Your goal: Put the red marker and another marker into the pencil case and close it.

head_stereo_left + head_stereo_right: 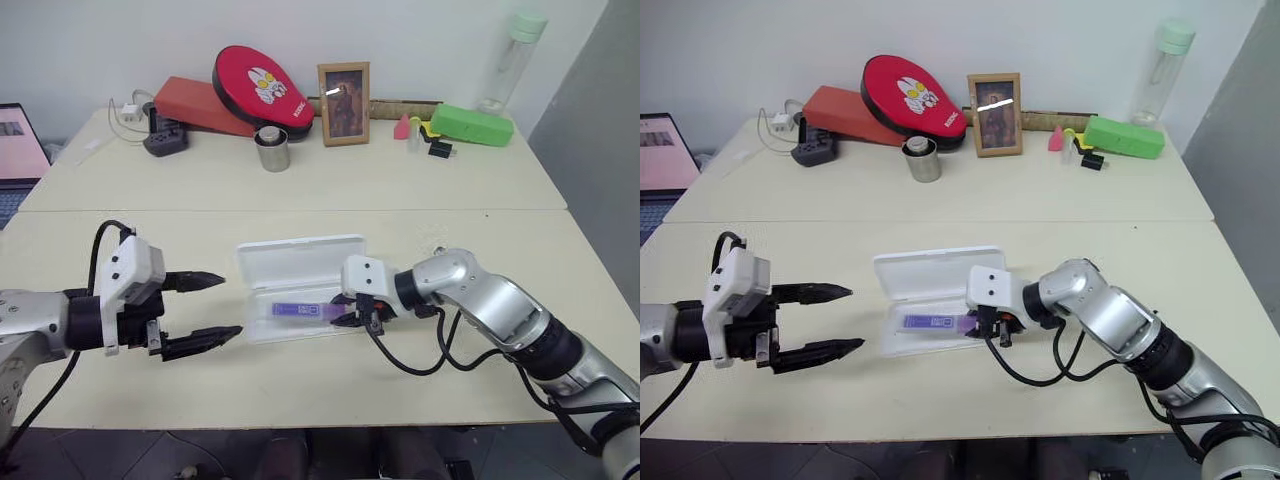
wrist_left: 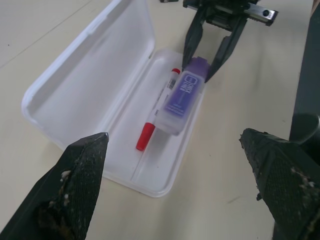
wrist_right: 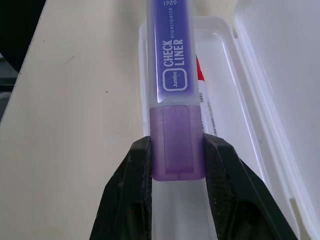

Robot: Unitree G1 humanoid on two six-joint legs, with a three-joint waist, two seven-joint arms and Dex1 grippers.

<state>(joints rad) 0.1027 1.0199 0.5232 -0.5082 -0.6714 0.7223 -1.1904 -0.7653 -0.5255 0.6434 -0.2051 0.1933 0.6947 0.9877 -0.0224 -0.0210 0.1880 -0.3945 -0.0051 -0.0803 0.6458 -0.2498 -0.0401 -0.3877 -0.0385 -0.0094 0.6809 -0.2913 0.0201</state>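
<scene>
Pencil case: lies open on the near table, lid flat toward the far side, tray toward the robot.
Red marker: already in the tray, lying lengthwise beside the inner ridge.
Purple marker: over the tray, just beside the red marker, its cap end pinched.
Right gripper: fingers narrowed onto the purple marker's cap, reaching in from the case's right end.
Left gripper: fingers spread wide and empty, hovering off the case's left end.
Step in hand: seating the second marker.
Doing it well: probably lower it level and parallel to the red marker, let go only once it rests inside the rim, so the lid can shut.
</scene>
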